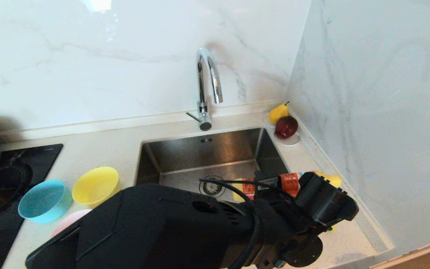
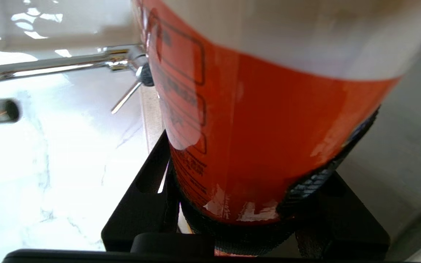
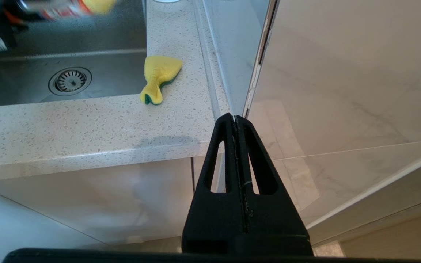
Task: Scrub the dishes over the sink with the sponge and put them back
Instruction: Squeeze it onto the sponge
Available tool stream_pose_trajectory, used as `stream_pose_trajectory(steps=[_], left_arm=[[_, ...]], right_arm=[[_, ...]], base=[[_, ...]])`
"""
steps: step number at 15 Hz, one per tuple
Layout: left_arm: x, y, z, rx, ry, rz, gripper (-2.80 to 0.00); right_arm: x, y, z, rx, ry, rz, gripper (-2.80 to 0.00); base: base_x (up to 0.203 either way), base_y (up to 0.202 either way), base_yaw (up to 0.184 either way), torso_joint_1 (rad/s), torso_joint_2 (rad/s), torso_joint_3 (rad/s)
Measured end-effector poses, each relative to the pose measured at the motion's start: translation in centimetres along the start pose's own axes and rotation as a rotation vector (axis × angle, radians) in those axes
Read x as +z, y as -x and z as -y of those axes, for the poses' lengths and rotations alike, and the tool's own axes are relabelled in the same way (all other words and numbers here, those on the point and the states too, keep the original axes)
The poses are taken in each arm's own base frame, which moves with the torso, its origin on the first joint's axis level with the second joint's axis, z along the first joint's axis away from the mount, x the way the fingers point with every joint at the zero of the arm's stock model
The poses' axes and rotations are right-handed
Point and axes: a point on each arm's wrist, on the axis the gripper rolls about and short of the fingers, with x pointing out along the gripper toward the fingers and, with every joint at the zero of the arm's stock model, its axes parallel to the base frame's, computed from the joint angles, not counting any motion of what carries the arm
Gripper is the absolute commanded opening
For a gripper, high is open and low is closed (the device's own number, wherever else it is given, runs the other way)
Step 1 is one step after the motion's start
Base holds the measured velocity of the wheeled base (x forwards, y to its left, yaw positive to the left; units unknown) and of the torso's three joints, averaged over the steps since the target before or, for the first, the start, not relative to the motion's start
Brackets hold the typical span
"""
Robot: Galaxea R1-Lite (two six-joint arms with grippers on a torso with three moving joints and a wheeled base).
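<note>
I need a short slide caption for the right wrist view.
Shut right gripper parked below countertop; crumpled yellow sponge beside steel sink.

No legible text on bottle label (image 2: 254,138)

Your left arm is reaching across low in front of you, and the left gripper (image 2: 239,204) is clamping an orange-labelled bottle (image 2: 261,120). Your right gripper (image 3: 236,122) is hanging parked, fingers pressed together.

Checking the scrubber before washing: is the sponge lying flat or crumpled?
Crumpled: the sponge lies on the counter beside the sink, pinched narrow at one end and fanned wide at the other.
</note>
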Motion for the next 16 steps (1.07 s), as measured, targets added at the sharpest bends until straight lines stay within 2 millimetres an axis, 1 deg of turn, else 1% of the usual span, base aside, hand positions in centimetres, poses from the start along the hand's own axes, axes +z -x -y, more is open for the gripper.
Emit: stream_pose_trajectory(steps=[6, 9, 13, 16], left_arm=[[0.4, -0.6, 2.2, -0.014, -0.064, -0.007, -2.8], [0.8, -0.9, 2.6, -0.014, -0.084, -0.009, -2.8], [0.6, -1.3, 3.5, -0.023, -0.157, -0.054, -2.8], [1.0, -1.8, 3.8, -0.014, -0.157, -0.067, -2.8]], right_arm=[[0.0, 0.0, 0.0, 0.0, 0.0, 0.0, -2.8], [0.0, 0.0, 0.0, 0.0, 0.0, 0.0, -2.8], [0.0, 0.0, 0.0, 0.0, 0.0, 0.0, -2.8], [0.0, 0.0, 0.0, 0.0, 0.0, 0.0, -2.8]], base=[[0.0, 0.0, 0.0, 0.0, 0.0, 0.0], [0.0, 0.0, 0.0, 0.0, 0.0, 0.0], [0.0, 0.0, 0.0, 0.0, 0.0, 0.0], [0.0, 0.0, 0.0, 0.0, 0.0, 0.0]])
